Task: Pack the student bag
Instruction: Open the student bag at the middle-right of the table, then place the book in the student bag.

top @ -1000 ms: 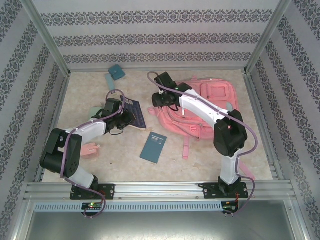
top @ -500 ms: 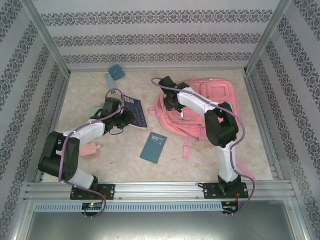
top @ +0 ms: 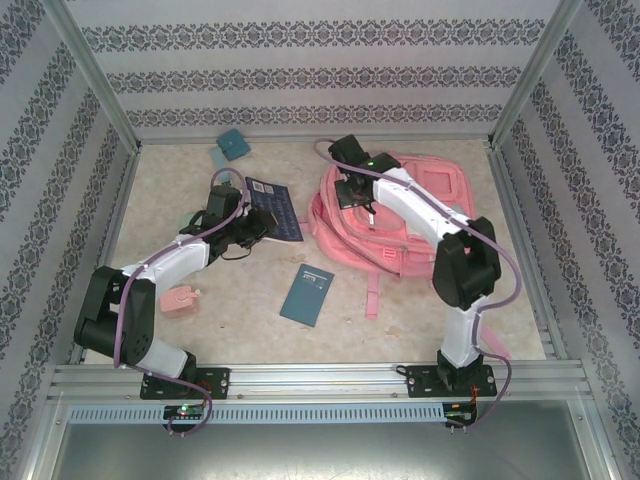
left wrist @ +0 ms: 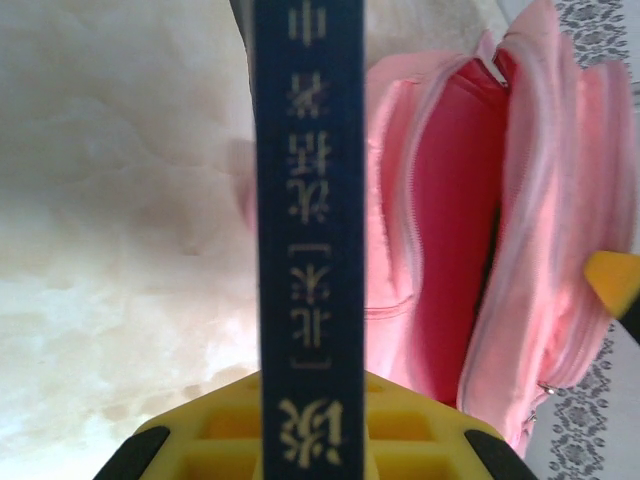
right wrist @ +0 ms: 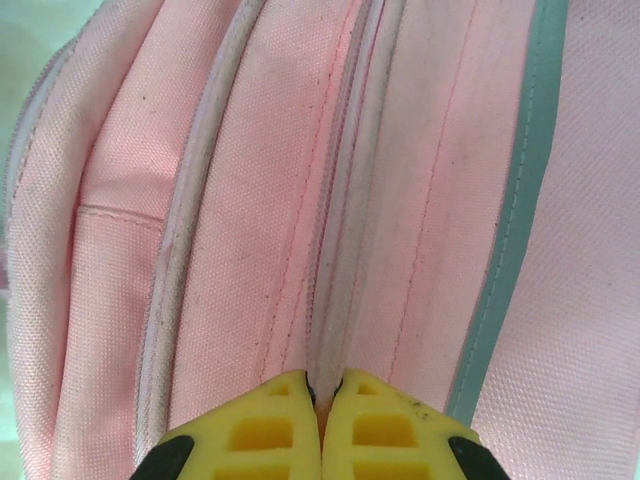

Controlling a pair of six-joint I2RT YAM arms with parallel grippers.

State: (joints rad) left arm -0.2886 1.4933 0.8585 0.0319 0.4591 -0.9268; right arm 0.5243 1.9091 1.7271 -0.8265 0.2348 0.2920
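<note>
Two tools: both are closed, each on its own load.
Left tool (left wrist: pixel 310 425): clamped on the dark blue book (top: pixel 275 207), gripping one end, with the gilt-lettered spine facing the wrist camera.
Right tool (right wrist: pixel 322 395): fingers pinched together on a ridge of pink fabric beside a zip line, at the rear-left end of the student bag (top: pixel 432 187).
Student bag: lying flat on the right rear part of the worktop (top: pixel 230 320), under the right arm. From the left wrist its mouth gapes and darker pink lining shows.
Step in hand: probably loading the book, with the right side holding the mouth open while the left side brings the book across.
Next move: the left arm must carry the book rightward, line its edge up with the gap and slide it in. The right tool should keep the flap lifted so the opening does not collapse.
Waiting: a teal notebook (top: pixel 307 293) on the worktop in front of the bag, well apart from both tools.
Change from a second ago: the right tool was partly open at the bag's left edge. It has since moved mainly rightward over the bag and shut. The book has travelled rearward and nearer the bag.
</note>
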